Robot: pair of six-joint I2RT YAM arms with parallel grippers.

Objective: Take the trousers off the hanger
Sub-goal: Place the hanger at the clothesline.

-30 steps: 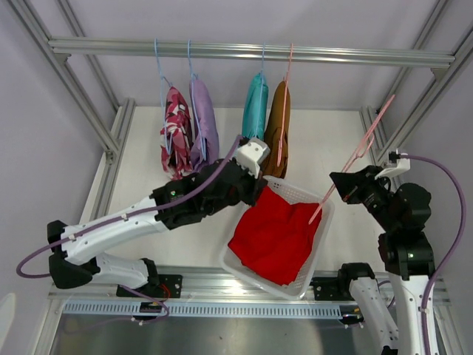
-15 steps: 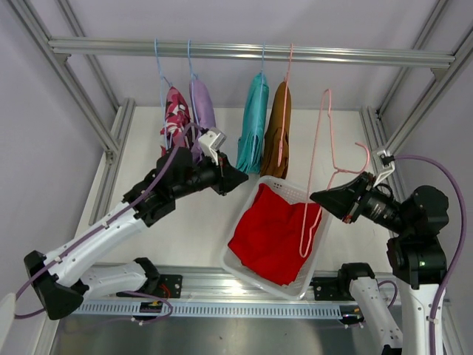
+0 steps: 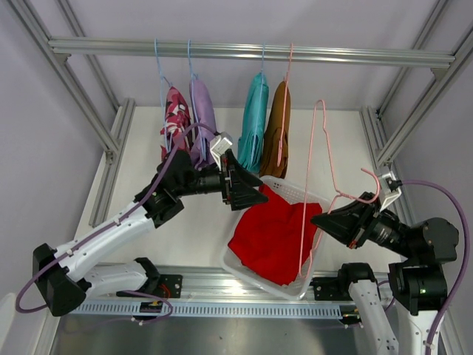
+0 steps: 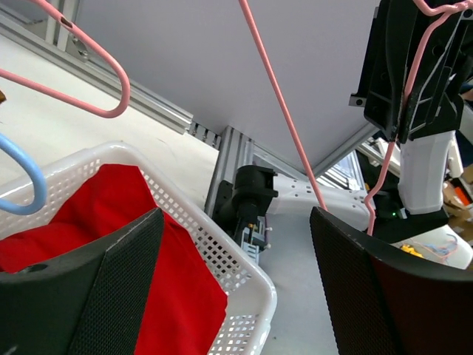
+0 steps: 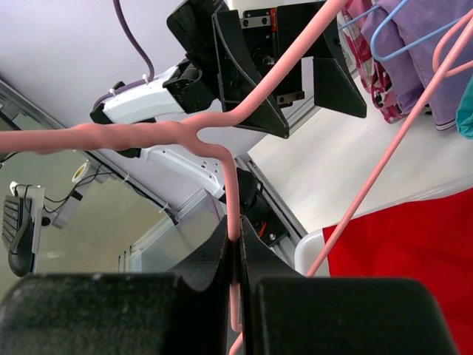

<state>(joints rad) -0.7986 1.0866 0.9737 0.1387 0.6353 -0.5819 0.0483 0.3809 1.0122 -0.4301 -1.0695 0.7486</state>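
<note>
The red trousers (image 3: 273, 233) lie crumpled in a white basket (image 3: 240, 270), off any hanger. My left gripper (image 3: 247, 194) hovers open at the basket's back left corner, with nothing between its fingers (image 4: 111, 281). My right gripper (image 3: 321, 220) is shut on the neck of a bare pink hanger (image 3: 319, 185), which stands upright over the basket's right side. In the right wrist view the jaws pinch the pink hanger (image 5: 222, 140) wire. Camouflage (image 3: 175, 122), lilac (image 3: 202, 118), teal (image 3: 255, 118) and rust-brown (image 3: 278, 126) trousers hang on hangers from the rail (image 3: 251, 52).
Aluminium frame posts (image 3: 111, 140) stand at both sides of the white table. The basket's rim (image 4: 244, 274) sits well below the left fingers. A blue hanger (image 4: 22, 185) and a second pink hanger hook (image 4: 89, 81) reach into the left wrist view.
The left gripper opened wide. The right arm swung the pink hanger from tilted up at the right to upright over the basket.
</note>
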